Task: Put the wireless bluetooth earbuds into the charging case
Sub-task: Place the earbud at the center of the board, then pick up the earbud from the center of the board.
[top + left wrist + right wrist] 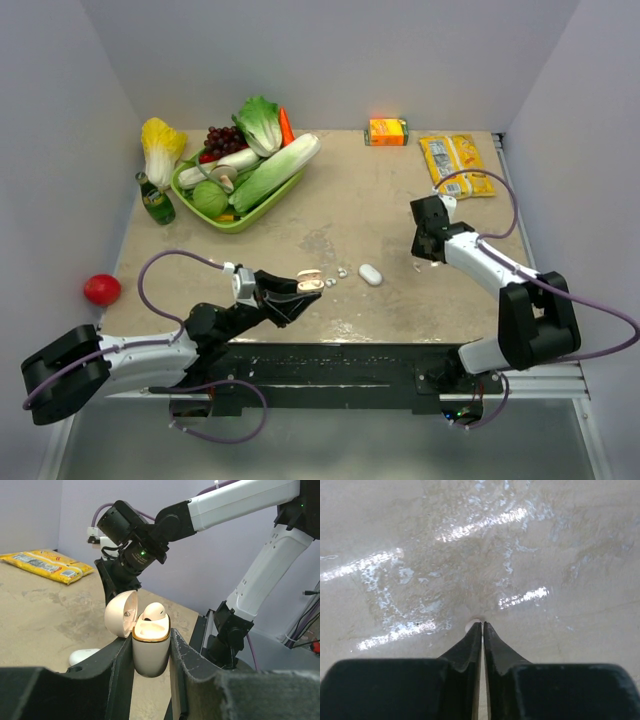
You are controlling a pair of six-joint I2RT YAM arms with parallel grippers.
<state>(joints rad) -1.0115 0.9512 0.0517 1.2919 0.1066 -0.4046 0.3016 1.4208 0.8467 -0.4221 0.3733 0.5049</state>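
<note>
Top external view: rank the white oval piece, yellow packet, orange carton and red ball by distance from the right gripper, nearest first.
From the right gripper:
1. white oval piece, just to its left.
2. yellow packet, behind it near the right wall.
3. orange carton, at the back edge.
4. red ball, far left side.

My left arm [130,352] and right arm [490,263]: white links, black joint housings, purple cables [160,262]. Left end effector [150,650] and right end effector [482,626] black, tapered. Green LED [141,553] on right wrist.
</note>
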